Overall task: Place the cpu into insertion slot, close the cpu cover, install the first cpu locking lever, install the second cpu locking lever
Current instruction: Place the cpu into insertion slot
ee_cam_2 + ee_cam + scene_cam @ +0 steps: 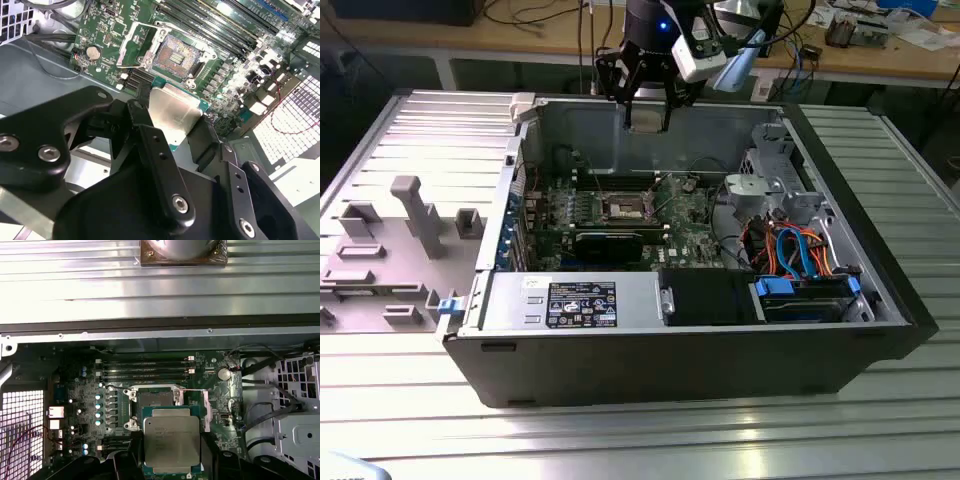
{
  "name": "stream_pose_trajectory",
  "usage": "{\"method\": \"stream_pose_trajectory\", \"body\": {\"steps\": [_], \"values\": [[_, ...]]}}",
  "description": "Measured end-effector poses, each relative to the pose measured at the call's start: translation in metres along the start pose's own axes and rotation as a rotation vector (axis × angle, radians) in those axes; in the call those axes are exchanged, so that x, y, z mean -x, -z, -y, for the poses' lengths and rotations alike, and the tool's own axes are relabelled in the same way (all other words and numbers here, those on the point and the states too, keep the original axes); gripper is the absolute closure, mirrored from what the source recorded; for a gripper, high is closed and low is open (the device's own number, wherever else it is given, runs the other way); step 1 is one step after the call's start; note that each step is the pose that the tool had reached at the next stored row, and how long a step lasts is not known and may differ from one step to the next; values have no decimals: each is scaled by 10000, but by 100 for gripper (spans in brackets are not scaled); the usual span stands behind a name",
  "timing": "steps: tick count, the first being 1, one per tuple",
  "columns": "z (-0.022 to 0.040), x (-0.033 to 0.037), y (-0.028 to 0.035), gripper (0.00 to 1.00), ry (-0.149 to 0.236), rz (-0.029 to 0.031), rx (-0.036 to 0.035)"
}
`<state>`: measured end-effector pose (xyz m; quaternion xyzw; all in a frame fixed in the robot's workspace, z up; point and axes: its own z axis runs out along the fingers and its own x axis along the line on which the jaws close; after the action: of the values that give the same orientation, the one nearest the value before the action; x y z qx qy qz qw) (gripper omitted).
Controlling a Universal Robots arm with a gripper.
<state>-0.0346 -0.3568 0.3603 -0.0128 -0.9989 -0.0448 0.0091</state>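
The cpu (172,112) is pinched by two opposite edges between the gripper's (174,120) black fingers (150,135) in the second wrist view, hanging over the green board (107,30), the insertion slot (175,57) lying open just beyond. First wrist view: cpu (171,442) flat, edges square to the slot's rim. Exterior view: gripper (647,115) in front of the case's (670,365) back wall, well above the board, free air all round

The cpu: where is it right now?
In both wrist views the cpu sits clamped in the gripper, held above the motherboard, not yet in the open insertion slot.
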Motion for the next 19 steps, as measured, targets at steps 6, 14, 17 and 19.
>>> {"method": "stream_pose_trajectory", "body": {"steps": [6, 14, 17, 19], "values": [[3, -2, -28, 45, 0, 0, -12], [4, -2, -38, 45, 0, 0, -12], [4, -2, -43, 45, 0, 0, -13], [4, -2, -45, 45, 1, 0, -13]]}}
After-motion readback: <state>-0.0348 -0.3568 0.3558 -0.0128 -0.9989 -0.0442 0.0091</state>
